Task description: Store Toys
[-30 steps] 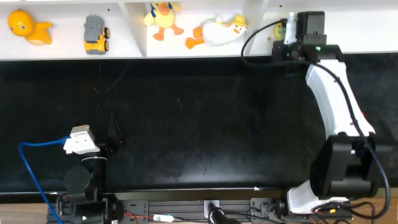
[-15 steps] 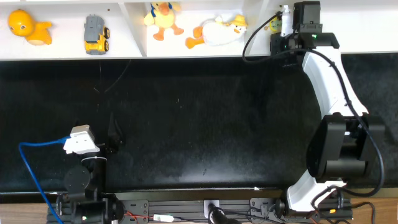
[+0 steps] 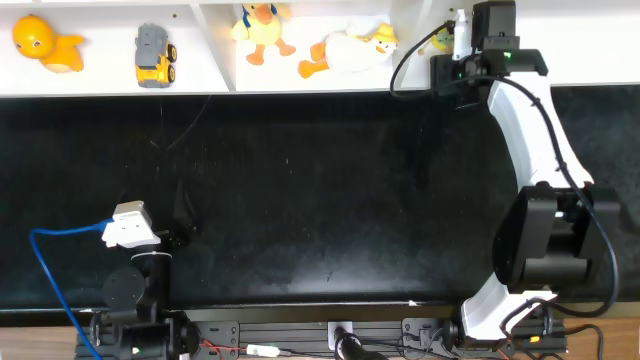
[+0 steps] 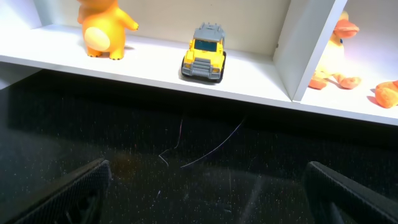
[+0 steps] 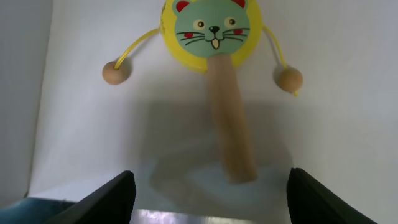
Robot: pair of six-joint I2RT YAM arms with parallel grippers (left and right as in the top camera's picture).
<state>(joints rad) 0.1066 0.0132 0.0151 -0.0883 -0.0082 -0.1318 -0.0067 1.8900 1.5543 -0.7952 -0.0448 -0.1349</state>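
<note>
Right gripper [image 5: 208, 202] jaws spread wide, pinching nothing. The rattle [image 5: 214, 56] lies flat on the white shelf [image 5: 348, 112] floor just ahead of them, with the cat-face drum at the far end. Its wooden handle points back toward the gap between the fingers and is apart from both. Two bead strings are splayed out either side of the drum. In the top view the right arm reaches up into the shelf's right compartment, and a bit of the yellow rattle shows beside the wrist. Left gripper [image 4: 211, 199] jaws spread too, empty, over the black table [image 3: 320, 190] near its own arm base, well apart from the shelf. Left compartment: orange duck [image 3: 45, 42] and yellow truck [image 3: 155, 55], both upright, side by side, not touching. Middle compartment: yellow plush duck [image 3: 262, 28] and white plush duck [image 3: 350, 50] lying on its side, near each other. Blue cable [image 3: 45, 265] loops by the left arm
</note>
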